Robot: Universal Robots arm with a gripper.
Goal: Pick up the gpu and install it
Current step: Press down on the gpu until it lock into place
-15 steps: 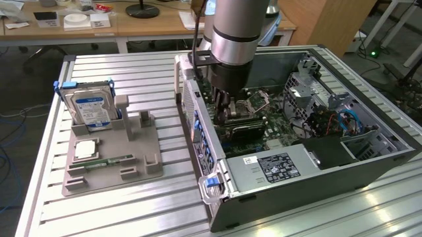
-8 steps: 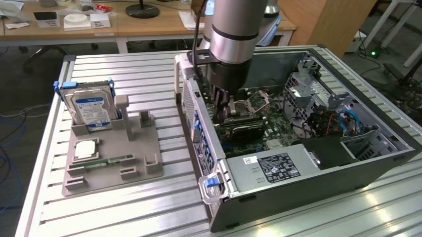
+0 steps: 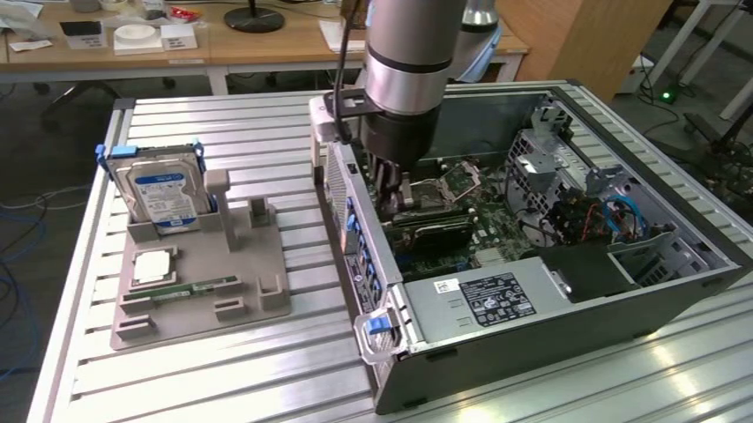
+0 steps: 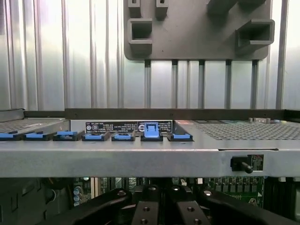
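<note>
Wooden desks (image 3: 235,48) behind; ribbed metal table (image 3: 235,370).

My arm (image 3: 406,79) hides the card slots and my jaws' tips; the wrist view's edge cuts them off, so any held gpu stays unseen.

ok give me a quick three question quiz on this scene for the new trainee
1. True or false: the hard drive stands upright in the grey fixture.
2. Where is the gripper? A. over the grey fixture. B. reaching down into the open computer case. C. above the wooden desk behind.
3. In one word: are the gripper's jaws open or shut?

Key: 1 true; 2 B; 3 shut.
</note>
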